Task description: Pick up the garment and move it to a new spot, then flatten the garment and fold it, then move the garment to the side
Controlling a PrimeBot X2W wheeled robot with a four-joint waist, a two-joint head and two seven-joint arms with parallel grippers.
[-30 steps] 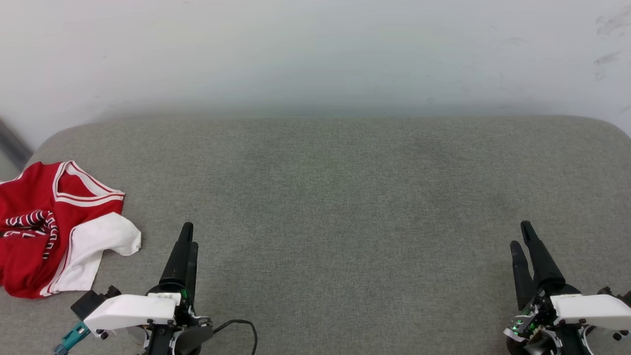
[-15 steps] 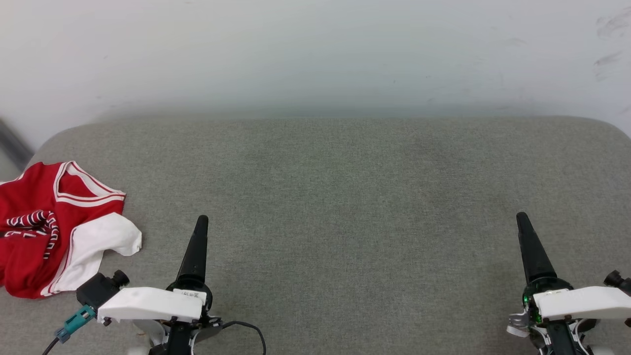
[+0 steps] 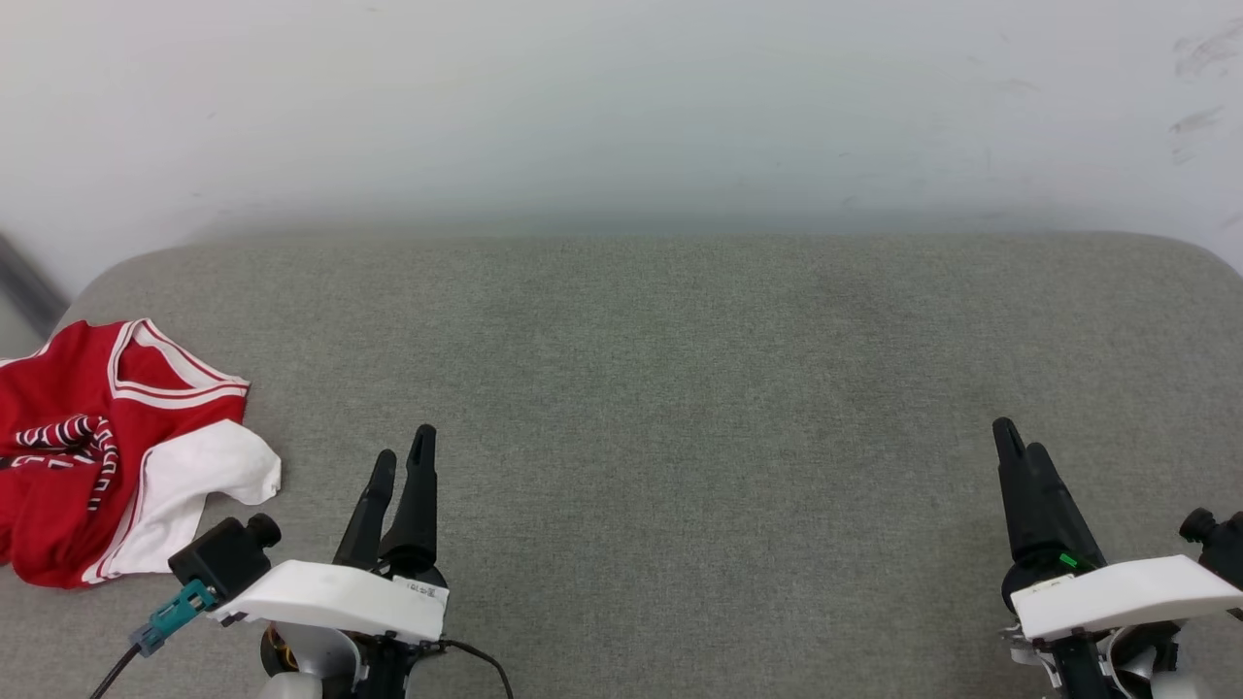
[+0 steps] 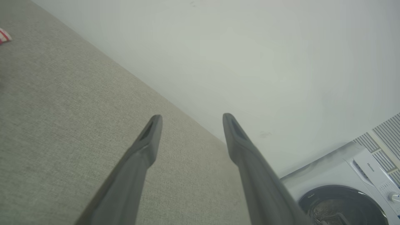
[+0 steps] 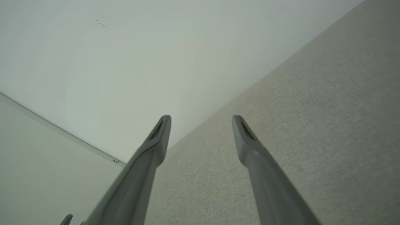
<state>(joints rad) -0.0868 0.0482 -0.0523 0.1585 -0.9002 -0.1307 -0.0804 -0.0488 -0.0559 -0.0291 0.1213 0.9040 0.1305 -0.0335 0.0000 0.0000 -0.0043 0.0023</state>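
**Red garment crumpled at the left edge; both grippers spread wide**

A grey fabric cushion [image 3: 680, 388] is seen from above, with a pale wall [image 3: 621, 97] behind it. The garment [image 3: 78, 437] is bunched at the cushion's far left edge and partly cut off by the frame. It is red, with white-and-red striped trim at the neck. A white sleeve [image 3: 209, 471] is spread toward the middle of the cushion. Black, white-outlined lettering is creased into the folds and cannot be read.

The left gripper [image 3: 405, 445] is seen at the lower left, just right of the sleeve and apart from it, its fingers pointed toward the wall. In the left wrist view the two dark fingers are shown held wide apart, with bare cushion and wall between them. A scrap of striped trim is caught at that view's upper left edge, and a white washer [image 4: 343, 187] at its lower right.

The right gripper [image 3: 1020, 437] is seen at the lower right, well apart from the garment. In the right wrist view its fingers are likewise shown wide apart over bare cushion, and nothing is gripped.
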